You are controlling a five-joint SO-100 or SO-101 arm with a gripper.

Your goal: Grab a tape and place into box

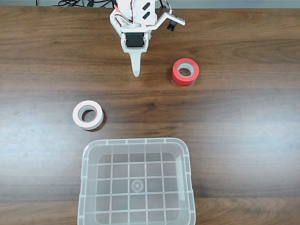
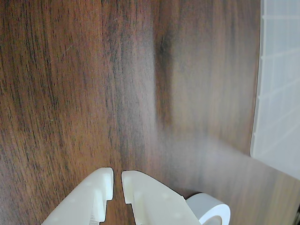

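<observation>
My white two-finger gripper (image 2: 117, 185) hangs nearly closed and empty over bare wood, since the small red ring-shaped tape roll (image 1: 185, 71) lies untouched, well apart from the large clear plastic bin (image 1: 136, 183).

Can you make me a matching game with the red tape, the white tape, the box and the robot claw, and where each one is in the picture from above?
Things:
1. red tape
2. white tape
3. box
4. gripper

Places in the fixed view:
A. bottom middle, nothing inside
B. top middle, pointing down at the table
C. left of the middle, lying flat
D. upper right, lying flat

Pairs: 1-D, 2-C, 3-A, 4-B
</observation>
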